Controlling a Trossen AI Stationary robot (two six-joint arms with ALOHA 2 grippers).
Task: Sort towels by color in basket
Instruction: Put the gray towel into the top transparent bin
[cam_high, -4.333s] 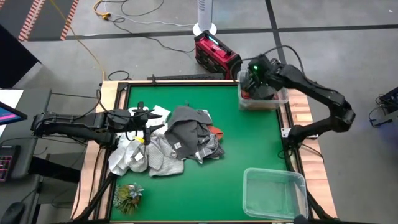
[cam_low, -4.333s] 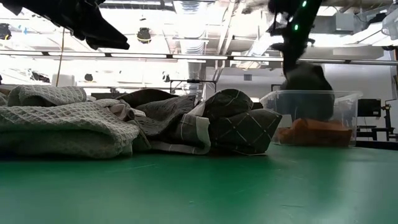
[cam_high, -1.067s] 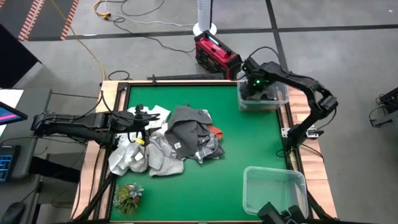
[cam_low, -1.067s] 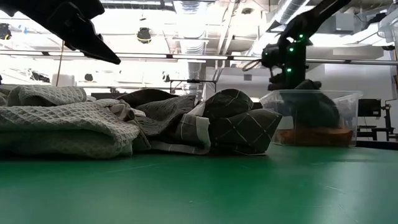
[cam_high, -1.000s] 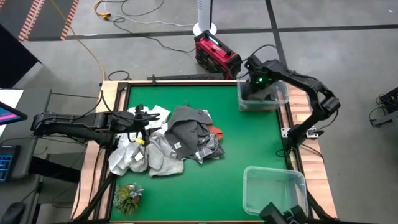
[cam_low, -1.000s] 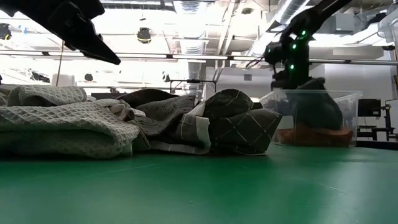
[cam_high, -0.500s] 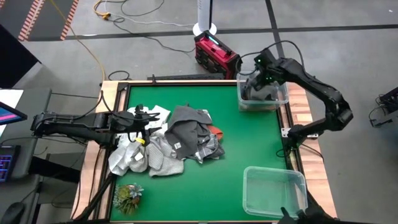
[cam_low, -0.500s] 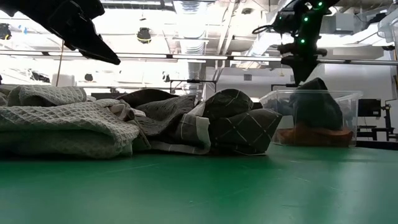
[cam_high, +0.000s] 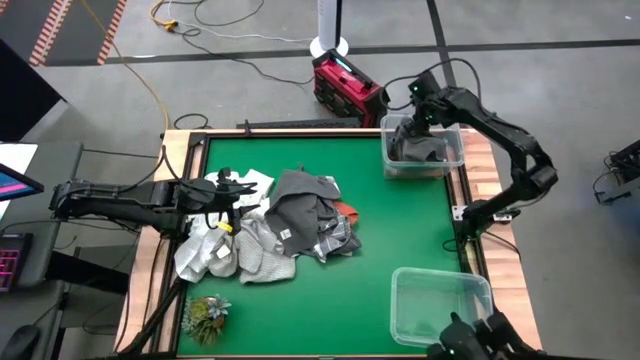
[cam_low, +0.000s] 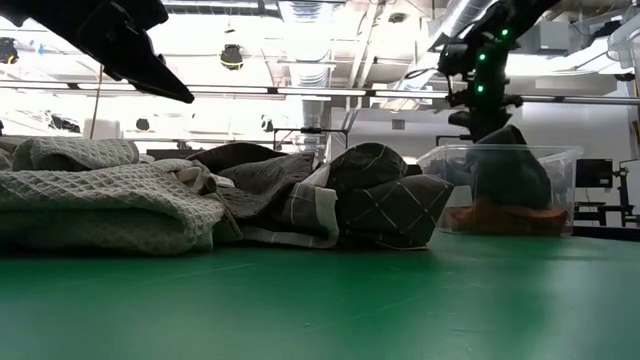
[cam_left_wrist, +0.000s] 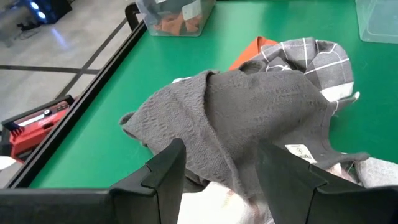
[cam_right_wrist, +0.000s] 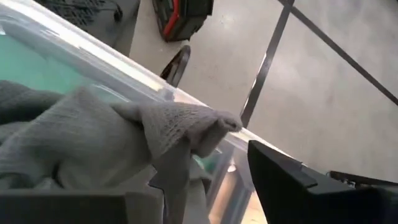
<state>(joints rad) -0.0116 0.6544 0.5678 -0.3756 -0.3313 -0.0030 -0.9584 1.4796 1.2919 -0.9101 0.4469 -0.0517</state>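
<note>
We see the right gripper (cam_high: 421, 112) in the upper right of the high view, poised above the far edge of a clear bin (cam_high: 452, 165). Its fingers stand apart, and we cannot tell whether the grey towel (cam_right_wrist: 93, 134) that rises beside them in the right wrist view is touching them. That towel is heaped in the bin, and in the low view it sits on a rust-orange towel (cam_low: 495, 214) at the bin's bottom.

The left gripper (cam_high: 228, 188) hangs at the left of the high view, over the left edge of the towel pile (cam_high: 275, 225) in the middle of the green table (cam_high: 400, 230). Its fingers are parted with nothing between them; a dark grey towel (cam_left_wrist: 249, 118) lies just beyond them, a grey-checked towel (cam_left_wrist: 311, 59) beside it.

A second clear bin (cam_high: 440, 305) stands at the lower right of the high view, and a green leafy tuft (cam_high: 205, 315) at the lower left.
</note>
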